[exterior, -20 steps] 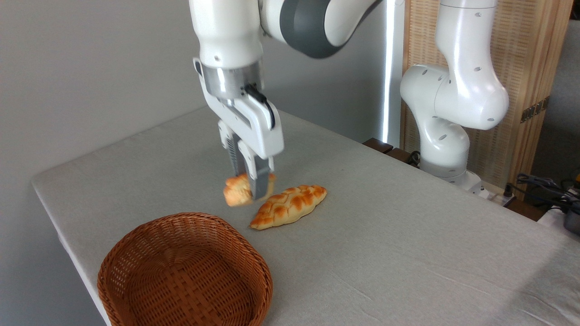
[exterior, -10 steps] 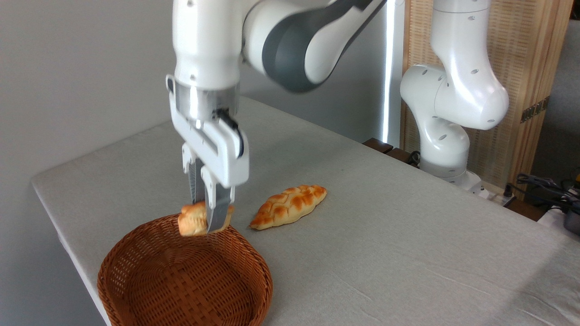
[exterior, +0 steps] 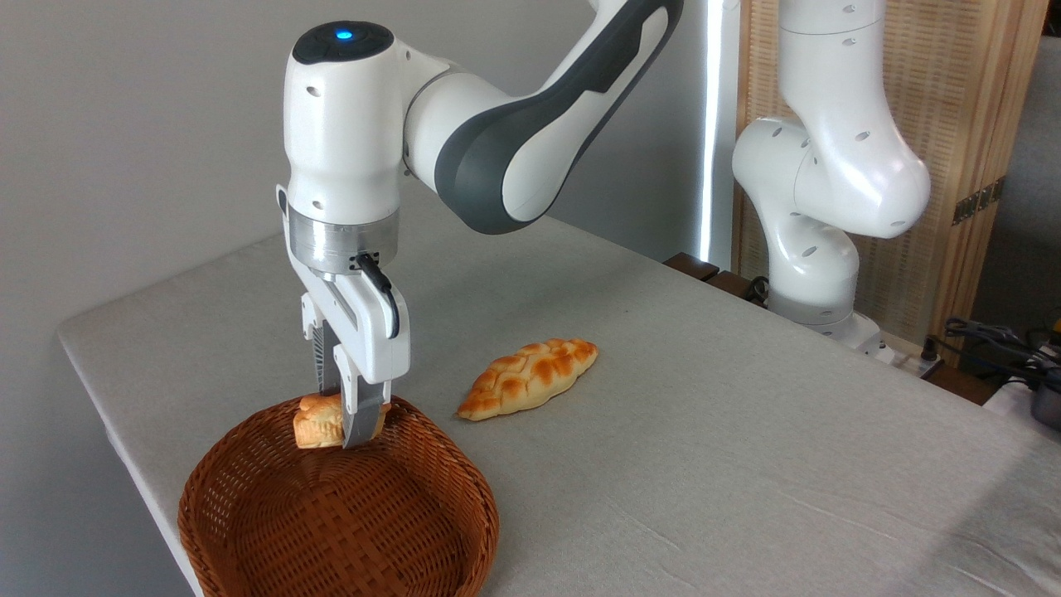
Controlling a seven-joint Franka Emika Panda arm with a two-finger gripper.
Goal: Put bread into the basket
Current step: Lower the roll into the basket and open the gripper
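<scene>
1 small bun (exterior: pixel 315 423), 1 braided loaf (exterior: pixel 527 377), 1 wicker basket (exterior: pixel 249 531), 1 gripper (exterior: pixel 344 431), 1 table (exterior: pixel 746 431).

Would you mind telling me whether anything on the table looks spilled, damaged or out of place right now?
Nothing stands out. The gripper holds the bread above the basket; the braided loaf lies flat and intact on the table.

golden bread (exterior: pixel 317 421) above brown wicker basket (exterior: pixel 249 522)
</scene>
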